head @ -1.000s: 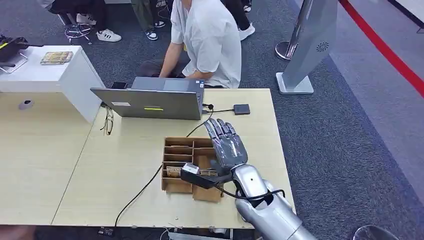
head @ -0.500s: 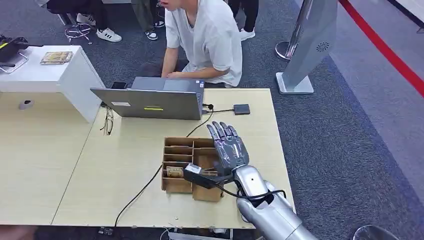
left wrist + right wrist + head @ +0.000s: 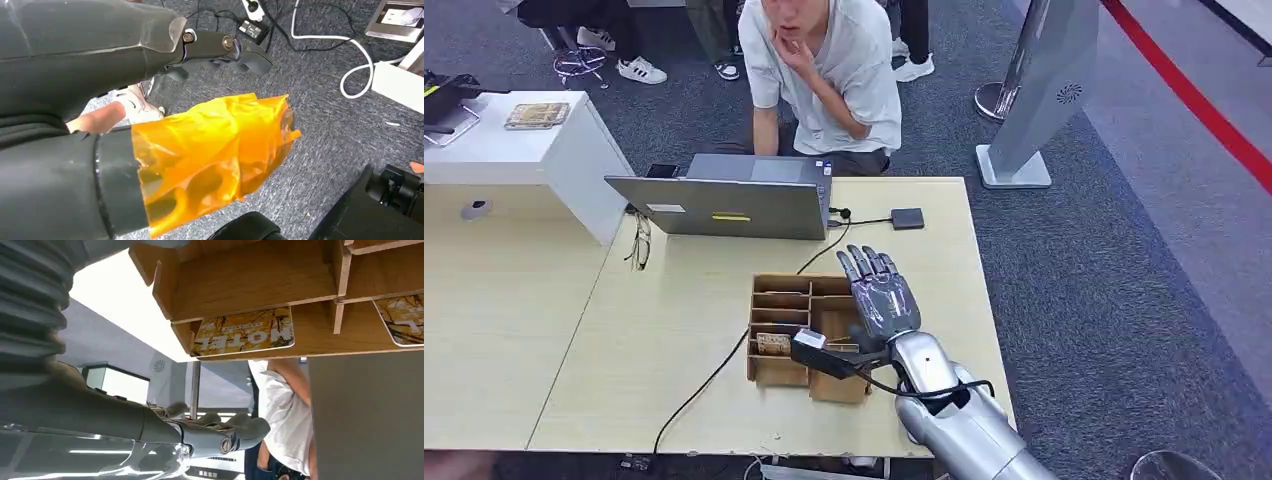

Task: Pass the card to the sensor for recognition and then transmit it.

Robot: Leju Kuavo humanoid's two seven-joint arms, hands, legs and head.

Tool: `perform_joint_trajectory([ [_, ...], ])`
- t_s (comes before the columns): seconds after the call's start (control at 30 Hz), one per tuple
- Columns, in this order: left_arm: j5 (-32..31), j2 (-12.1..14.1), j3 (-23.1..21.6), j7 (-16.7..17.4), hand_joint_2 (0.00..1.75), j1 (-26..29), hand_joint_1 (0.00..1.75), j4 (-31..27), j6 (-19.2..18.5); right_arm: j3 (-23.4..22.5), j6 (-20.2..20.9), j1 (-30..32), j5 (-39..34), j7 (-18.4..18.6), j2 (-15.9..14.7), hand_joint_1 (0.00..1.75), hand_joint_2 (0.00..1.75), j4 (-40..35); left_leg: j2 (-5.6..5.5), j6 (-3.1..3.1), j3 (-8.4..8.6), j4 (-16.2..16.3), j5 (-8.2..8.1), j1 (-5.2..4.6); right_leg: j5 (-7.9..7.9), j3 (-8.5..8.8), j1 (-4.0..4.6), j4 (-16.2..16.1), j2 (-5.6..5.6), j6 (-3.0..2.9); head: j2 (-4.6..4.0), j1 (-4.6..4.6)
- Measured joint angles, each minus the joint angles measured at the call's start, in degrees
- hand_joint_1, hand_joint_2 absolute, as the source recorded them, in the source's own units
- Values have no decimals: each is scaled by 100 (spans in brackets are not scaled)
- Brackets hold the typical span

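Fingers (image 3: 867, 266) of my right hand (image 3: 879, 296) are spread flat and hold nothing, hovering over the wooden organizer (image 3: 776, 372) on the table (image 3: 674, 340). I see 2 cards; the nearer card (image 3: 243, 332) lies in a compartment just beside that hand. Left hand (image 3: 220, 50) hangs with fingers stretched out above the floor.

Wrist cam is flipped here. The right hand (image 3: 220, 432) comes in with its fingers (image 3: 250, 427) stretched out and apart, nothing in them. Beside the palm there's a wooden divided box (image 3: 260, 280), and a yellow card (image 3: 243, 332) printed with "HOTEL" leans in the compartment nearest the hand. A second card (image 3: 404, 317) sits in the next compartment over. Beyond the hand, a person in a white shirt (image 3: 280, 410).
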Motion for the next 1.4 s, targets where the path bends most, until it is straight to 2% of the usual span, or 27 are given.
perform_joint_trajectory([
  [0.57, 0, 0, 0, 7, 0, 3, 0, 0, 2, -2, -2, 1, -77, -48, 2, 0, 175, -18, 0, 0, 0, 0, 0, 0, 0, 0, 0, 0, 0, 0, 0, 0],
  [1.17, -35, 0, 7, 37, 0, 54, 0, -2, 13, 70, 2, 24, -328, -308, 112, 0, 175, -616, 0, 0, 0, 0, 0, 0, 0, 0, 0, 1, 0, 0, 0, 0],
  [1.3, -35, 0, 9, 37, 0, 58, 0, -2, 17, 76, 7, 25, -328, -308, 131, 7, 175, -686, 0, 0, 0, 0, 0, 0, 0, 0, 0, 1, 0, 0, 0, 0],
  [1.33, -35, 0, 7, 37, 0, 60, 0, -2, 18, 79, 7, 26, -328, -308, 131, 23, 175, -697, 0, 0, 0, 0, 0, 0, 0, 0, 0, 1, 0, 0, 0, 0],
  [1.4, -35, 0, 9, 37, 0, 64, 0, -2, 17, 83, 4, 28, -328, -308, 131, 26, 175, -706, 0, 0, 0, 0, 0, 0, 0, 0, 0, 1, 0, 0, 0, 0],
])
